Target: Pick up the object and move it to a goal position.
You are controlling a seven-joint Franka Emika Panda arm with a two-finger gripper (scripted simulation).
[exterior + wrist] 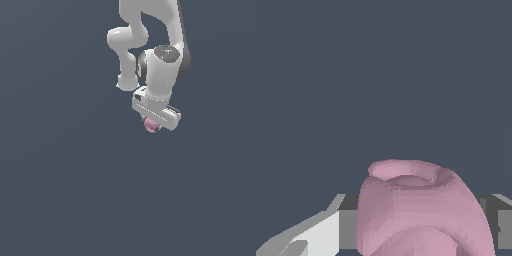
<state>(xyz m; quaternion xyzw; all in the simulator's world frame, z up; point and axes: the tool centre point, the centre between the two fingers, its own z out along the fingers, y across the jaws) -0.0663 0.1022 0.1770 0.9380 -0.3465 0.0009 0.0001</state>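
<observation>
The object (150,125) is a tiny pink, lumpy thing, and it sits right under the white hand of the arm in the exterior view. My gripper (151,124) is shut on the object, which hangs in mid-air against the plain dark grey background. In the wrist view the pink object (421,210) fills the lower middle of the picture, with a rounded rim on top, and a grey and white finger (321,232) presses against its side. The fingertips themselves are hidden behind the hand in the exterior view.
The white arm (150,30) comes down from above in the exterior view. All around is a uniform dark grey ground (60,190) with no other objects or edges showing.
</observation>
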